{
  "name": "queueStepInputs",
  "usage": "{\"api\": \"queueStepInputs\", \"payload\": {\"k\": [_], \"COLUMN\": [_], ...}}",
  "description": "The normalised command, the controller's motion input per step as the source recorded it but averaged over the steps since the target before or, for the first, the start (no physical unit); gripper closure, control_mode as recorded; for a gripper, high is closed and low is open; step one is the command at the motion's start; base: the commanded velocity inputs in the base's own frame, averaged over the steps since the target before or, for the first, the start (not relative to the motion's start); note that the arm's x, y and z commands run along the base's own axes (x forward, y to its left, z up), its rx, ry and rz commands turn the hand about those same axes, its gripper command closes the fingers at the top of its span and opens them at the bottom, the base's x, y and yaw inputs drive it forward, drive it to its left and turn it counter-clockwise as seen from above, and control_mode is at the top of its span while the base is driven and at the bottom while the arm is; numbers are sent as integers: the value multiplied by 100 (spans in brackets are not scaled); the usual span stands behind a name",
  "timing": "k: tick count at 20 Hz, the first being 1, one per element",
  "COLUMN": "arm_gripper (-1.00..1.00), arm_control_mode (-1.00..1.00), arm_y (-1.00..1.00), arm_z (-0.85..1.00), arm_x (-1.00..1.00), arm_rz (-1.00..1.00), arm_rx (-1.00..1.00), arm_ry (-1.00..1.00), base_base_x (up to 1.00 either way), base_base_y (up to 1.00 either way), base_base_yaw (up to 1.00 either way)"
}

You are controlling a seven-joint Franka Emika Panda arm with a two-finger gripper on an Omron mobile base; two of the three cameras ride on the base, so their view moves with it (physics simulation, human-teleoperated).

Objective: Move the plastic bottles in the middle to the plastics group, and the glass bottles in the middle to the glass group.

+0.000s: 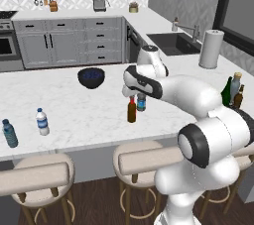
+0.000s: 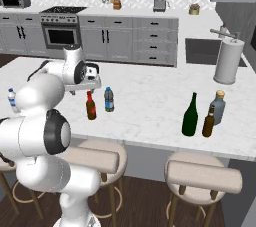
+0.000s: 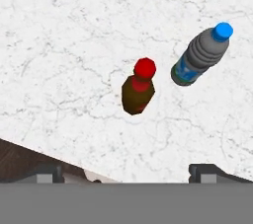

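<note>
White marble island counter (image 1: 89, 115) carries sorted groups: plastic water bottles (image 1: 42, 122) far left, brown red-capped bottle (image 3: 139, 88) and blue-capped water bottle (image 3: 199, 56) mid-counter, upright, awaiting sorting. The gripper (image 3: 126, 171) hovers above them, spread wide, empty. Right base view adds the green wine bottle (image 2: 190, 116) already beside the glass group (image 2: 217, 108).

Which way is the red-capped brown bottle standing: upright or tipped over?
Upright. The red-capped brown bottle stands on its base on the marble counter, cap uppermost, beside the blue-capped water bottle.
</note>
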Motion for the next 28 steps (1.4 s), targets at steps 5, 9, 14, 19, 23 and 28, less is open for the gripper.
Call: {"api": "queueStepInputs", "payload": {"k": [5,9,14,19,23,28], "arm_gripper": [-100,-100,-100,-100,-100,-100], "arm_control_mode": [-100,-100,-100,-100,-100,-100], "arm_y": [0,0,0,2,9,11], "arm_z": [-18,-27,-29,-30,-24,-12], "arm_x": [27,25,16,21,28,18], "arm_rz": [0,0,0,0,0,0], "arm_rx": [0,0,0,0,0,0], "arm_ry": [9,3,0,0,0,0], "base_base_x": [0,0,0,0,0,0], "base_base_y": [0,0,0,0,0,0], "base_base_yaw": [0,0,0,0,0,0]}}
